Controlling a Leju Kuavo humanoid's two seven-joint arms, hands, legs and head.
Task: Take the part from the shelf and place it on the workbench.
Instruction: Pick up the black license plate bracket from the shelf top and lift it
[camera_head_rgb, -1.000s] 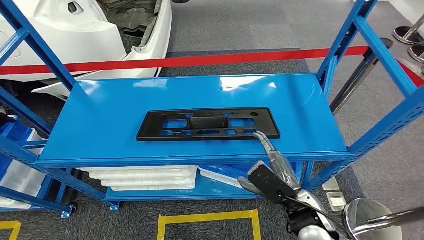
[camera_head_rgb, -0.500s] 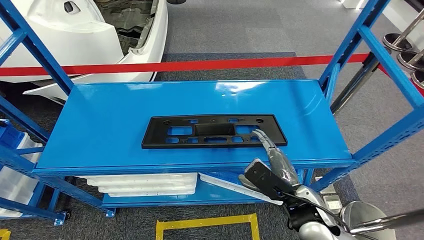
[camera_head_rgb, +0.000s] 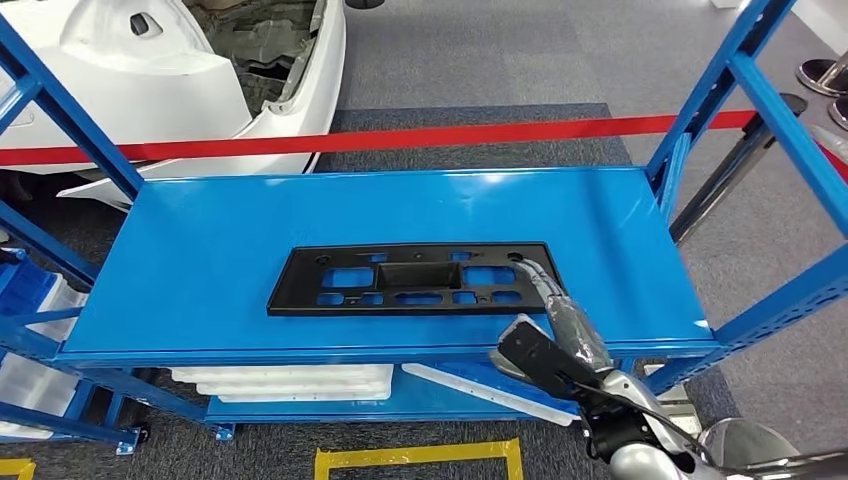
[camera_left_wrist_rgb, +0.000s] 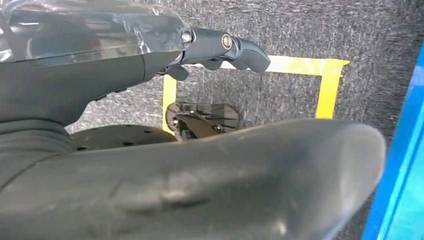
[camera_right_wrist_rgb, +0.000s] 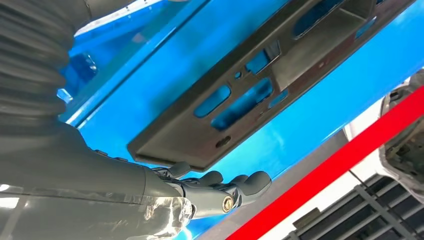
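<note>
So we're looking down at the blue shelf (camera_head_rgb: 200, 260), and the black part (camera_head_rgb: 410, 280) lies flat on its top deck, a bit toward the front edge and roughly centred along the length. It's a long flat plastic panel with a bunch of rectangular cut-outs and a recessed pocket in the middle.

Our right robot hand (camera_head_rgb: 548, 312) comes up from below the front edge of the shelf and reaches to the right end of the part. From the head view one finger lies along that end of the panel. In the right wrist view the fingers (camera_right_wrist_rgb: 235, 187) are stretched out and slightly spread right at the part's end edge, just beside it or touching it. They aren't wrapped around it, so we'd call the hand apart and holding nothing.

Our left robot hand (camera_left_wrist_rgb: 220, 47) hangs over grey carpet with yellow floor tape (camera_left_wrist_rgb: 327, 82) under it, fingers extended, nothing in them.

Behind the shelf there's a red barrier tape (camera_head_rgb: 400, 135) running across, and past that a white car body (camera_head_rgb: 170, 70). Under the top deck, white trays (camera_head_rgb: 290, 378) sit on the lower level.
</note>
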